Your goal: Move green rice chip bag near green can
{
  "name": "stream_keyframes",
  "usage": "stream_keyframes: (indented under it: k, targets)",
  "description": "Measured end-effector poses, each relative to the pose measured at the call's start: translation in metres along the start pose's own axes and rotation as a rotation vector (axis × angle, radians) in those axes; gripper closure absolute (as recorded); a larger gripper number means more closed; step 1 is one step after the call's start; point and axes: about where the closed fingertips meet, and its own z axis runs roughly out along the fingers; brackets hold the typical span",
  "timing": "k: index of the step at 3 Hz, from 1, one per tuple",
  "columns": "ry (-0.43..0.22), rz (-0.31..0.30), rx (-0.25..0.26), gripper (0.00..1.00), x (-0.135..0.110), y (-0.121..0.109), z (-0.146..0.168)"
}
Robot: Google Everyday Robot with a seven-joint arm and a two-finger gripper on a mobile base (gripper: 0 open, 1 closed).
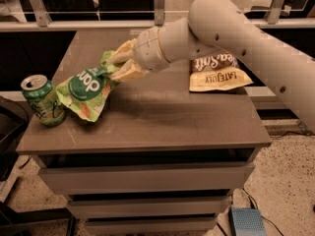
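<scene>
The green rice chip bag (84,89) is light green with a dark green round logo. It hangs from my gripper (116,66), which is shut on the bag's upper right end, above the left part of the brown table (162,119). The bag's lower left end reaches close to the green can (43,100), which stands upright near the table's left edge with its silver top showing. My arm reaches in from the upper right.
A larger brown and yellow chip bag (216,73) lies flat at the table's right side, partly under my arm. Drawers sit below the tabletop. A railing runs behind the table. A blue-grey box (247,221) lies on the floor at lower right.
</scene>
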Motion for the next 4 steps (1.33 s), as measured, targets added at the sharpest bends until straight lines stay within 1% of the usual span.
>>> stream_keyframes:
  k: [1, 2, 4]
  targets:
    - [-0.006, 0.007, -0.019, 1.00, -0.006, 0.007, 0.008]
    - [0.004, 0.015, -0.033, 0.84, -0.008, 0.011, 0.014]
    - [0.012, 0.025, -0.048, 0.38, -0.010, 0.015, 0.019]
